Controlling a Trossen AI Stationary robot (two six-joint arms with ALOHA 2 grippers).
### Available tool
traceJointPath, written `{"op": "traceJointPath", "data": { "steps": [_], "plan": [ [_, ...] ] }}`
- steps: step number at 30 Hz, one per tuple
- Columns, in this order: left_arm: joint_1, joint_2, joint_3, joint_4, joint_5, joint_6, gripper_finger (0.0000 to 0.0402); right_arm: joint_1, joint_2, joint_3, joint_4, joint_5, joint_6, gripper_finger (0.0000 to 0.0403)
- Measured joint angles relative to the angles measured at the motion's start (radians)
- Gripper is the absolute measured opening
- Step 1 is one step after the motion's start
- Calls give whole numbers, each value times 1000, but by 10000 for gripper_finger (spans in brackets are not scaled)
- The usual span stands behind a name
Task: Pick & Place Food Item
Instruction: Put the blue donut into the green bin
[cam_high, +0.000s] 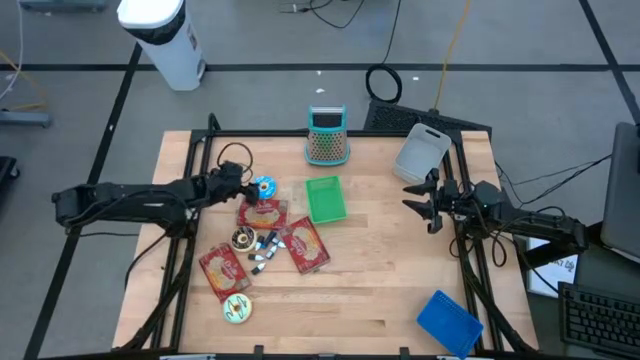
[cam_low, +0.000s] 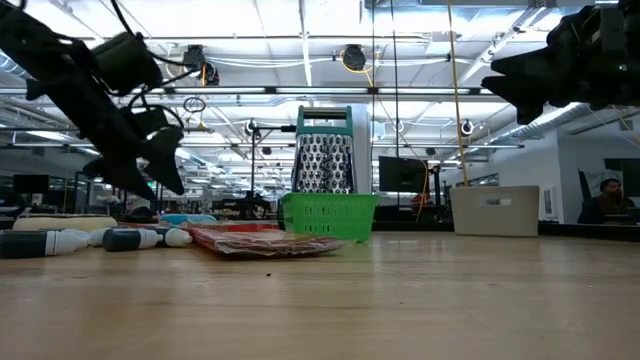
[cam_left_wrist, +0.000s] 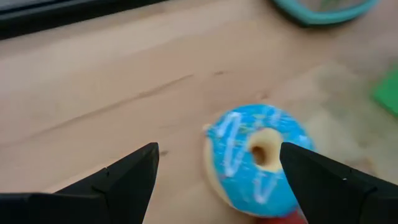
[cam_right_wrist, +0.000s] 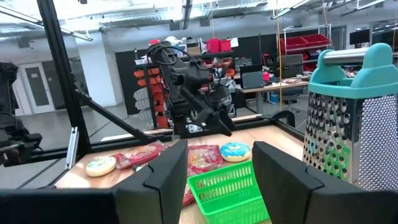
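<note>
left claw (cam_left_wrist: 217, 171) spread wide over the blue donut (cam_left_wrist: 258, 158); probably lower, then clamp; right claw (cam_high: 432, 205) parked apart, empty

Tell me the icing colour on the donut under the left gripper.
The donut has bright blue icing with thin white drizzle lines; the left wrist view shows it best.

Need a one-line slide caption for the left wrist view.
Left gripper, fingers open, poised over a blue-iced donut on the wooden table.

Blue-iced donut (cam_left_wrist: 258, 162) on wood table (cam_left_wrist: 93, 87), betw open left end effector (cam_left_wrist: 217, 171) fingers, untouched
</note>
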Motion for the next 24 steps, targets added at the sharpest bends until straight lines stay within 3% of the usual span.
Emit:
{"op": "traceJointPath", "data": {
  "steps": [8,24],
  "plan": [
    [92,120,0,134,169,31,337,0,0,0,0,2,22,171],
    [109,307,1,211,177,34,337,0,0,0,0,6,19,171]
  ]
}}
